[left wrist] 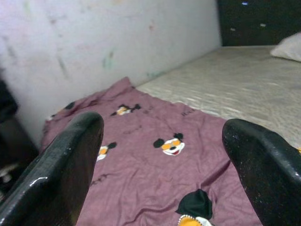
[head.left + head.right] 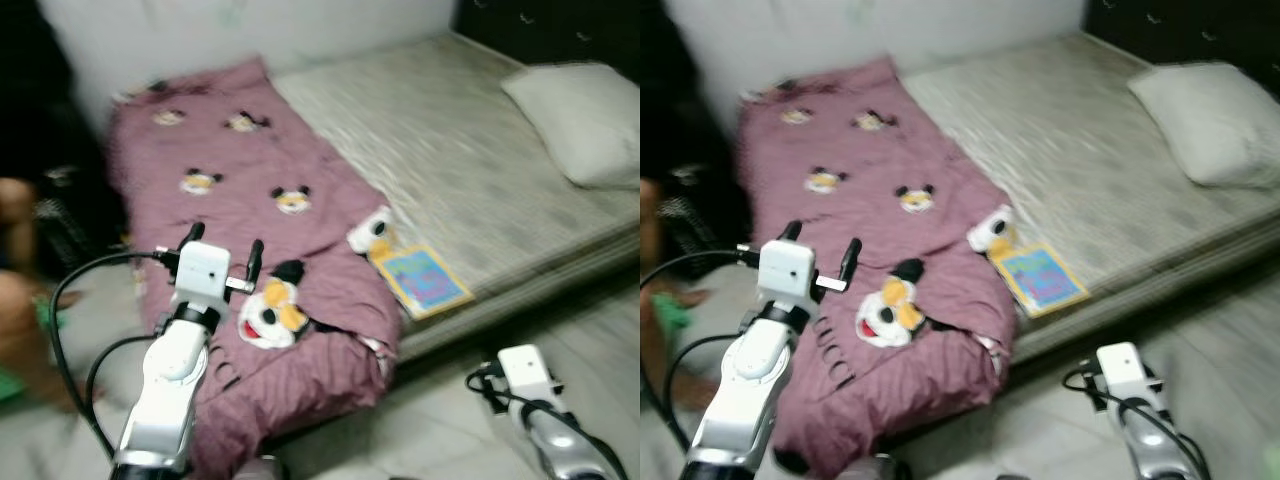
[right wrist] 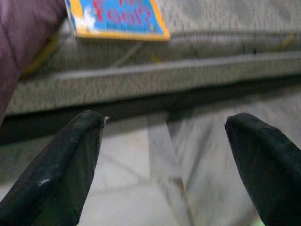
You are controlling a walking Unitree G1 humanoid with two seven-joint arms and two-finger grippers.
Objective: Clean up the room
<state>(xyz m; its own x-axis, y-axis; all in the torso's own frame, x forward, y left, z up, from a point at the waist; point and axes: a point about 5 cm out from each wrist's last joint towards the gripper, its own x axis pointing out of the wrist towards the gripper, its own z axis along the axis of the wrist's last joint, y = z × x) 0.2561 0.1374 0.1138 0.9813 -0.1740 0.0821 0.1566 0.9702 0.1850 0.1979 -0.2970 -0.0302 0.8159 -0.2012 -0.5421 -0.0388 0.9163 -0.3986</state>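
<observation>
A mauve blanket (image 2: 250, 170) printed with cartoon mouse faces lies spread over the left part of a grey mattress (image 2: 470, 160) and hangs over its near edge. A colourful book (image 2: 422, 280) with a yellow border rests on the mattress edge beside the blanket; its cover (image 3: 117, 19) also appears in the right wrist view. My left gripper (image 2: 222, 250) is raised above the blanket's near end, open, nothing between its fingers (image 1: 61, 165). My right gripper (image 3: 164, 160) is low over the floor in front of the mattress edge, open and empty; its wrist (image 2: 525, 372) is at lower right.
A white pillow (image 2: 585, 120) lies at the far right of the mattress. A pale wall (image 2: 230, 30) runs behind the bed. A person's limb (image 2: 15, 300) is at the left edge, by dark objects. Pale tiled floor (image 2: 440, 420) lies in front of the bed.
</observation>
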